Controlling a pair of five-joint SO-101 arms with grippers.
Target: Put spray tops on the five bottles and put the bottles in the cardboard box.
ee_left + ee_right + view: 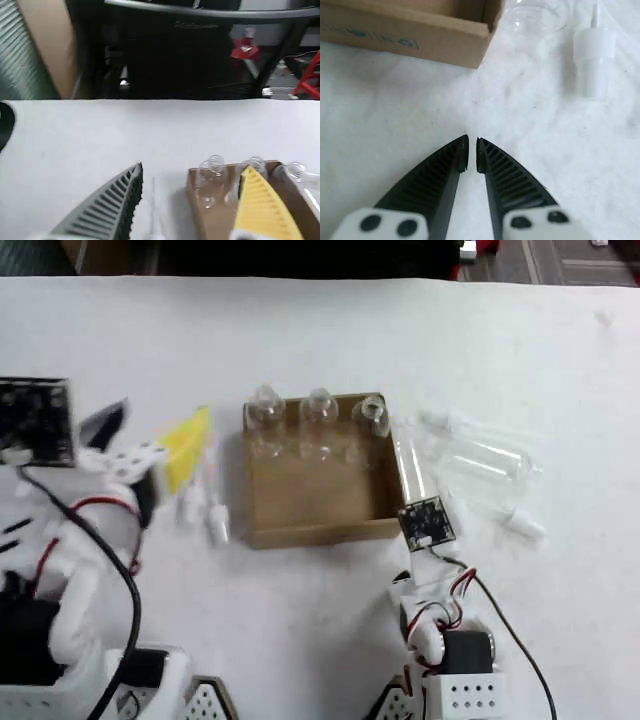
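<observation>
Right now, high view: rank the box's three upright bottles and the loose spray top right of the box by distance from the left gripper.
From the left gripper:
1. Left bottle, in the box corner nearest it.
2. Middle bottle, row's centre.
3. Right bottle, opposite corner.
4. Loose spray top, on the table right of the box.

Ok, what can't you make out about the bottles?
Lying bottles beside the cardboard box, high view: clear, overlapping, count unsure.
Standing bottles, high view: too small to tell whether capped.
Left wrist view: the yellow finger covers part of the box.
Right wrist view: a bottle cut off at the edge.
</observation>
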